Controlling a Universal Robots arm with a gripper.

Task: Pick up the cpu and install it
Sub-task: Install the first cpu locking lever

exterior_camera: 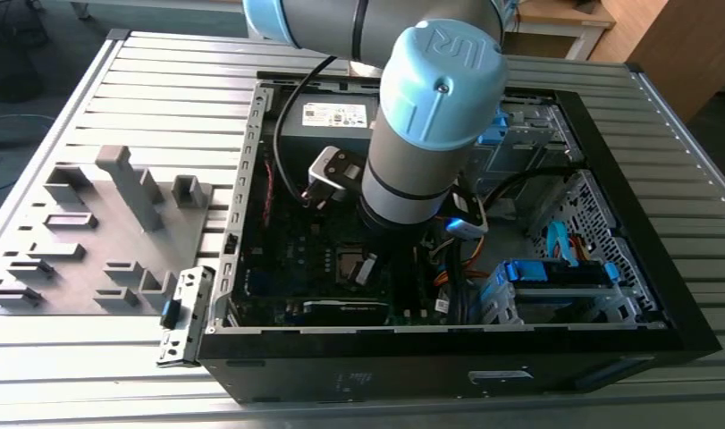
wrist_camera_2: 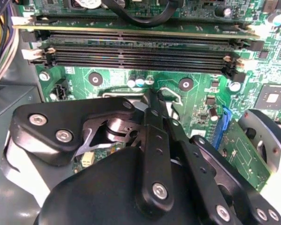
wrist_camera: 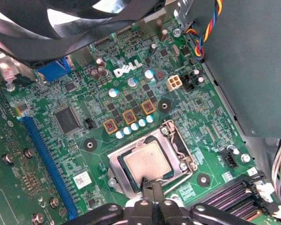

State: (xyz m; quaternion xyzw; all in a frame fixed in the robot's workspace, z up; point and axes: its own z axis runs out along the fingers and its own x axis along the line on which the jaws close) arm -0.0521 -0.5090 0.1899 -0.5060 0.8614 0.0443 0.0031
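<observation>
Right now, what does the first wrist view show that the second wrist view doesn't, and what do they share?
First wrist view: the cpu, silver top up, lying flat inside the socket frame, with the gripper at the chip's near edge; also a blue slot and a white connector.

Second wrist view: two long black memory slots above the gripper's black linkage, which hides the socket, plus a bundle of wires at the case wall.

Both: the green motherboard and the gripper over the socket area.

Gripper low over the green motherboard (beside empty memory slots).
</observation>
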